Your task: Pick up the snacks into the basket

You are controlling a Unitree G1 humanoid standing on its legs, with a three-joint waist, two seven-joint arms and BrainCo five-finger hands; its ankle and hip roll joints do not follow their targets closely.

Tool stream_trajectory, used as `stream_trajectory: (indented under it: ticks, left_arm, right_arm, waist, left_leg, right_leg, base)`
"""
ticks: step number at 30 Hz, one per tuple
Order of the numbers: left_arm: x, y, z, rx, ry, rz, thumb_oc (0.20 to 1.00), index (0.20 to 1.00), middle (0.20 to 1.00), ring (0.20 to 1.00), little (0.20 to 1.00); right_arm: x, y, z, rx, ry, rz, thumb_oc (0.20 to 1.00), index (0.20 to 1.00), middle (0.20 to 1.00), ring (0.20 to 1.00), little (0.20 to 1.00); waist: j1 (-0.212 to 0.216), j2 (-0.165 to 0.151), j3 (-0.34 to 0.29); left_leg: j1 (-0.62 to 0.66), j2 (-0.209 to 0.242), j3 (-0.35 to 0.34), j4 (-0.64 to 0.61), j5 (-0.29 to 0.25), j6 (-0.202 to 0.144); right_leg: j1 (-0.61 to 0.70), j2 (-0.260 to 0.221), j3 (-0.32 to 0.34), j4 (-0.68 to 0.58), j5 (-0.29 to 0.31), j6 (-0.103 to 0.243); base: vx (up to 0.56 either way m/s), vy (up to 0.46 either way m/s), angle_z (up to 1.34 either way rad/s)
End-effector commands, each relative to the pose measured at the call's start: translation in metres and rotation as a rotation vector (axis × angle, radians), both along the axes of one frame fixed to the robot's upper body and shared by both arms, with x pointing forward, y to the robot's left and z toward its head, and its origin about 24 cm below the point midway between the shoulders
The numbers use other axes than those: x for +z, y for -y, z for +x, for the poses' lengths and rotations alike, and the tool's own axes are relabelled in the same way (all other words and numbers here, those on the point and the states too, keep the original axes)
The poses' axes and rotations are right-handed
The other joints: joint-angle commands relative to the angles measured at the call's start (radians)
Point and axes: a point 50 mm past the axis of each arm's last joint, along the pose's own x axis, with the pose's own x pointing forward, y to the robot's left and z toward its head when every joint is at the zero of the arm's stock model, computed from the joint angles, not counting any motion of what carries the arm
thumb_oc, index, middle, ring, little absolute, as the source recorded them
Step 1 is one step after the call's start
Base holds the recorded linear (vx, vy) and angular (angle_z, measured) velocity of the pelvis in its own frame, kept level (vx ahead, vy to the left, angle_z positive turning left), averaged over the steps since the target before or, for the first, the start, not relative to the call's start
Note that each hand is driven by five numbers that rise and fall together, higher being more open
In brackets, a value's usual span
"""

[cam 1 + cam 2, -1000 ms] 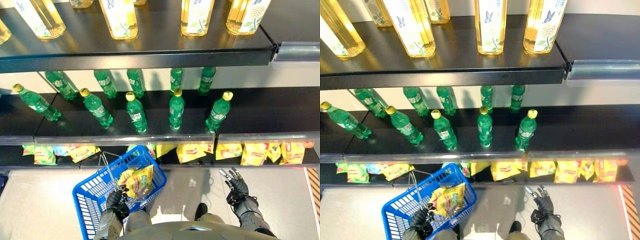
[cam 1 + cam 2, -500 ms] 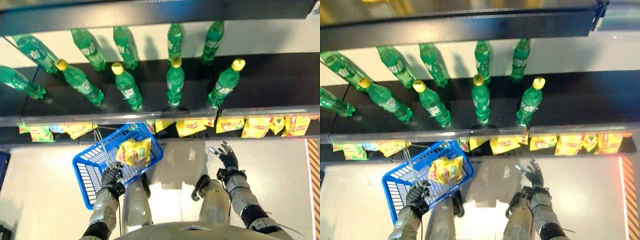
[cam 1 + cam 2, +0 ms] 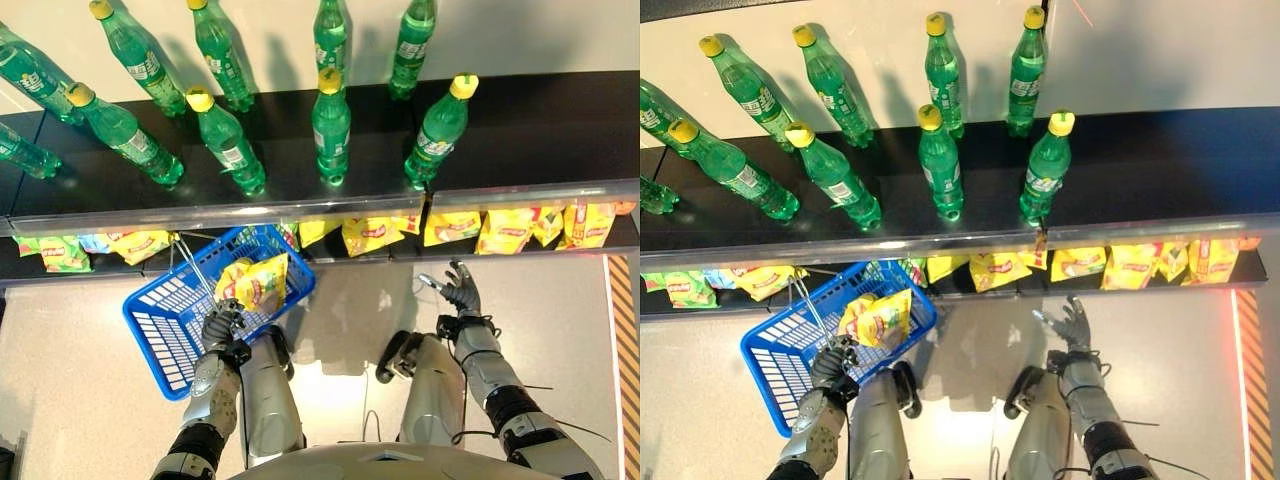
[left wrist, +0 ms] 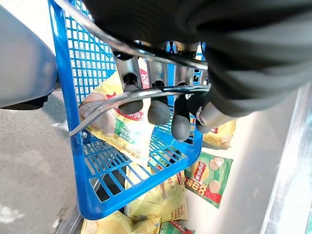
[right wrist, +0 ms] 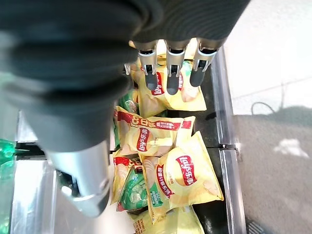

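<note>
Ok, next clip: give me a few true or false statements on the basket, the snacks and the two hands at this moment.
1. The left hand is curled round the wire handle of the blue basket. True.
2. The basket is empty. False: yellow snack bags lie in it.
3. The right hand grips a snack bag. False: its fingers are straight and hold nothing.
4. Yellow snack bags lie on the lowest shelf ahead of the right hand. True.
5. The green bottles stand on the shelf above the snacks. True.
</note>
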Motion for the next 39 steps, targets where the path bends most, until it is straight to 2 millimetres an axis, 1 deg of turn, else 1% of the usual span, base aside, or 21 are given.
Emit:
stream_trajectory:
  ticks: [1, 2, 3, 4, 5, 6, 9, 13, 16, 19, 20, 24, 26, 30, 31, 32, 33, 34, 36, 37, 39]
  left_arm:
    - [0.011, 0.004, -0.001, -0.026, 0.084, 0.031, 0.2, 0.2, 0.2, 0.2, 0.2]
    - [0.01, 0.003, -0.002, -0.026, 0.082, 0.033, 0.2, 0.2, 0.2, 0.2, 0.2]
    - [0.01, 0.002, -0.003, -0.028, 0.083, 0.039, 0.2, 0.2, 0.2, 0.2, 0.2]
    - [0.01, 0.002, -0.004, -0.028, 0.082, 0.039, 0.2, 0.2, 0.2, 0.2, 0.2]
    - [0.011, 0.002, -0.005, -0.025, 0.089, 0.043, 0.2, 0.2, 0.2, 0.2, 0.2]
    - [0.011, 0.002, -0.005, -0.026, 0.089, 0.044, 0.2, 0.2, 0.2, 0.2, 0.2]
    - [0.011, 0.002, -0.007, -0.017, 0.093, 0.045, 0.2, 0.2, 0.2, 0.2, 0.2]
    - [0.01, 0.006, -0.008, -0.028, 0.091, 0.041, 0.2, 0.2, 0.2, 0.2, 0.2]
    - [0.008, 0.007, -0.009, -0.033, 0.08, 0.037, 0.2, 0.2, 0.2, 0.2, 0.2]
    - [0.008, 0.007, -0.01, -0.036, 0.081, 0.035, 0.2, 0.2, 0.2, 0.2, 0.2]
    - [0.007, 0.007, -0.011, -0.042, 0.078, 0.035, 0.2, 0.2, 0.2, 0.2, 0.2]
    - [0.01, 0.007, -0.01, -0.052, 0.089, 0.039, 0.2, 0.2, 0.2, 0.2, 0.2]
    - [0.01, 0.007, -0.011, -0.063, 0.088, 0.039, 0.2, 0.2, 0.2, 0.2, 0.2]
    - [0.009, 0.007, -0.012, -0.069, 0.083, 0.038, 0.2, 0.2, 0.2, 0.2, 0.2]
    - [0.009, 0.007, -0.013, -0.078, 0.077, 0.04, 0.2, 0.2, 0.2, 0.2, 0.2]
    - [0.009, 0.007, -0.013, -0.078, 0.078, 0.04, 0.2, 0.2, 0.2, 0.2, 0.2]
    - [0.009, 0.007, -0.013, -0.081, 0.076, 0.036, 0.2, 0.2, 0.2, 0.2, 0.2]
    - [0.009, 0.007, -0.013, -0.081, 0.077, 0.036, 0.2, 0.2, 0.2, 0.2, 0.2]
    - [0.008, 0.008, -0.014, -0.083, 0.074, 0.028, 0.2, 0.2, 0.2, 0.2, 0.2]
    - [0.007, 0.007, -0.015, -0.078, 0.067, 0.024, 0.2, 0.2, 0.2, 0.2, 0.2]
    - [0.008, 0.007, -0.015, -0.078, 0.068, 0.021, 0.2, 0.2, 0.2, 0.2, 0.2]
  right_arm:
    - [0.021, 0.002, 0.008, 0.008, 0.116, -0.073, 1.0, 1.0, 1.0, 1.0, 1.0]
    - [0.025, 0.002, 0.009, 0.012, 0.135, -0.086, 1.0, 1.0, 1.0, 1.0, 1.0]
    - [0.039, 0.002, 0.012, 0.017, 0.204, -0.138, 1.0, 1.0, 1.0, 1.0, 1.0]
    - [0.039, 0.002, 0.012, 0.017, 0.203, -0.139, 1.0, 1.0, 1.0, 1.0, 1.0]
    - [0.059, 0.002, 0.014, 0.008, 0.303, -0.185, 1.0, 1.0, 1.0, 1.0, 1.0]
    - [0.059, 0.002, 0.014, 0.008, 0.303, -0.186, 1.0, 1.0, 1.0, 1.0, 1.0]
    - [0.09, 0.002, 0.015, -0.016, 0.462, -0.259, 1.0, 1.0, 1.0, 1.0, 1.0]
    - [0.119, -0.003, 0.017, -0.004, 0.597, -0.382, 1.0, 1.0, 1.0, 1.0, 1.0]
    - [0.125, -0.004, 0.021, -0.009, 0.615, -0.379, 1.0, 1.0, 1.0, 1.0, 1.0]
    - [0.126, -0.004, 0.022, -0.01, 0.614, -0.385, 1.0, 1.0, 1.0, 1.0, 1.0]
    - [0.128, -0.004, 0.027, -0.022, 0.611, -0.385, 1.0, 1.0, 1.0, 1.0, 1.0]
    - [0.13, -0.003, 0.033, -0.045, 0.611, -0.381, 1.0, 1.0, 1.0, 1.0, 1.0]
    - [0.132, -0.001, 0.041, -0.084, 0.603, -0.347, 1.0, 1.0, 1.0, 1.0, 1.0]
    - [0.134, 0.0, 0.049, -0.101, 0.588, -0.331, 1.0, 1.0, 1.0, 1.0, 1.0]
    - [0.137, -0.001, 0.056, -0.11, 0.586, -0.314, 1.0, 1.0, 1.0, 1.0, 1.0]
    - [0.138, -0.001, 0.056, -0.11, 0.587, -0.313, 1.0, 1.0, 1.0, 1.0, 1.0]
    - [0.141, -0.002, 0.063, -0.121, 0.587, -0.277, 1.0, 1.0, 1.0, 1.0, 1.0]
    - [0.142, -0.002, 0.064, -0.121, 0.588, -0.276, 1.0, 1.0, 1.0, 1.0, 1.0]
    - [0.144, -0.003, 0.07, -0.136, 0.588, -0.21, 1.0, 1.0, 1.0, 1.0, 1.0]
    - [0.149, -0.003, 0.075, -0.148, 0.597, -0.177, 1.0, 1.0, 1.0, 1.0, 1.0]
    - [0.15, -0.003, 0.077, -0.15, 0.594, -0.169, 1.0, 1.0, 1.0, 1.0, 1.0]
  waist:
    - [0.001, 0.002, -0.031]
    - [0.0, 0.002, -0.034]
    - [-0.002, 0.002, -0.035]
    - [-0.002, 0.002, -0.035]
    - [-0.006, 0.004, -0.035]
    - [-0.005, 0.004, -0.035]
    - [-0.01, 0.005, -0.033]
    - [-0.009, 0.001, -0.032]
    - [-0.005, 0.0, -0.032]
    - [-0.003, 0.0, -0.032]
    - [0.005, 0.0, -0.036]
    - [0.011, 0.002, -0.034]
    - [0.021, 0.005, -0.033]
    - [0.031, 0.006, -0.03]
    - [0.039, 0.007, -0.029]
    - [0.039, 0.007, -0.028]
    - [0.048, 0.01, -0.028]
    - [0.048, 0.01, -0.027]
    - [0.054, 0.012, -0.026]
    - [0.06, 0.015, -0.025]
    - [0.062, 0.015, -0.025]
  left_leg:
    - [-0.017, 0.003, -0.007, 0.087, -0.064, 0.035]
    - [-0.015, 0.004, -0.006, 0.087, -0.065, 0.035]
    - [-0.013, 0.006, -0.006, 0.087, -0.066, 0.035]
    - [-0.013, 0.006, -0.007, 0.088, -0.066, 0.035]
    - [-0.011, 0.007, -0.005, 0.085, -0.066, 0.034]
    - [-0.011, 0.007, -0.004, 0.085, -0.066, 0.034]
    - [-0.01, 0.007, -0.002, 0.082, -0.065, 0.034]
    - [-0.006, 0.01, -0.002, 0.075, -0.061, 0.032]
    - [-0.002, 0.009, -0.004, 0.068, -0.057, 0.03]
    - [0.0, 0.009, -0.004, 0.065, -0.055, 0.03]
    - [0.005, 0.009, -0.003, 0.055, -0.051, 0.028]
    - [0.009, 0.007, -0.002, 0.045, -0.046, 0.026]
    - [0.01, 0.005, -0.003, 0.04, -0.043, 0.025]
    - [0.01, 0.004, -0.005, 0.034, -0.041, 0.024]
    - [0.009, 0.001, -0.007, 0.032, -0.039, 0.023]
    - [0.009, 0.002, -0.007, 0.032, -0.039, 0.023]
    - [0.007, 0.0, -0.008, 0.032, -0.038, 0.022]
    - [0.007, 0.0, -0.008, 0.032, -0.038, 0.022]
    - [0.007, 0.0, -0.007, 0.031, -0.038, 0.021]
    - [0.007, 0.0, -0.006, 0.03, -0.037, 0.019]
    - [0.008, 0.0, -0.006, 0.028, -0.037, 0.018]
  right_leg:
    - [0.034, -0.04, 0.007, -0.064, 0.094, 0.118]
    - [0.033, -0.039, 0.008, -0.064, 0.094, 0.119]
    - [0.037, -0.039, 0.01, -0.067, 0.095, 0.121]
    - [0.037, -0.039, 0.009, -0.067, 0.095, 0.121]
    - [0.035, -0.039, 0.011, -0.066, 0.093, 0.122]
    - [0.035, -0.039, 0.011, -0.065, 0.093, 0.122]
    - [0.036, -0.038, 0.011, -0.067, 0.093, 0.126]
    - [0.04, -0.036, 0.008, -0.068, 0.091, 0.127]
    - [0.045, -0.036, 0.003, -0.072, 0.095, 0.129]
    - [0.048, -0.036, 0.0, -0.074, 0.097, 0.13]
    - [0.057, -0.037, -0.006, -0.083, 0.102, 0.134]
    - [0.065, -0.037, -0.012, -0.09, 0.106, 0.138]
    - [0.068, -0.039, -0.015, -0.094, 0.109, 0.139]
    - [0.071, -0.039, -0.019, -0.098, 0.113, 0.14]
    - [0.073, -0.039, -0.02, -0.101, 0.115, 0.142]
    - [0.073, -0.039, -0.02, -0.101, 0.115, 0.142]
    - [0.074, -0.04, -0.02, -0.102, 0.116, 0.141]
    - [0.074, -0.04, -0.02, -0.102, 0.116, 0.141]
    - [0.075, -0.042, -0.021, -0.1, 0.116, 0.141]
    - [0.076, -0.043, -0.021, -0.097, 0.115, 0.142]
    - [0.078, -0.043, -0.021, -0.097, 0.115, 0.142]
  base:
    - [0.0, 0.0, 0.0]
    - [0.04, 0.008, 0.0]
    - [0.0, 0.0, 0.0]
    - [0.0, 0.0, 0.0]
    - [0.0, 0.0, 0.0]
    - [0.0, 0.0, 0.0]
    - [0.0, 0.0, 0.0]
    - [0.0, 0.0, 0.0]
    - [0.0, 0.0, 0.0]
    - [0.01, -0.001, 0.0]
    - [0.03, -0.004, 0.0]
    - [0.01, 0.0, 0.01]
    - [0.01, 0.0, 0.02]
    - [0.0, 0.0, 0.0]
    - [0.0, 0.0, 0.0]
    - [0.0, 0.0, 0.0]
    - [0.0, 0.0, 0.0]
    - [0.0, 0.0, 0.0]
    - [0.01, -0.001, 0.02]
    - [0.01, -0.002, 0.05]
    - [0.01, -0.003, 0.04]
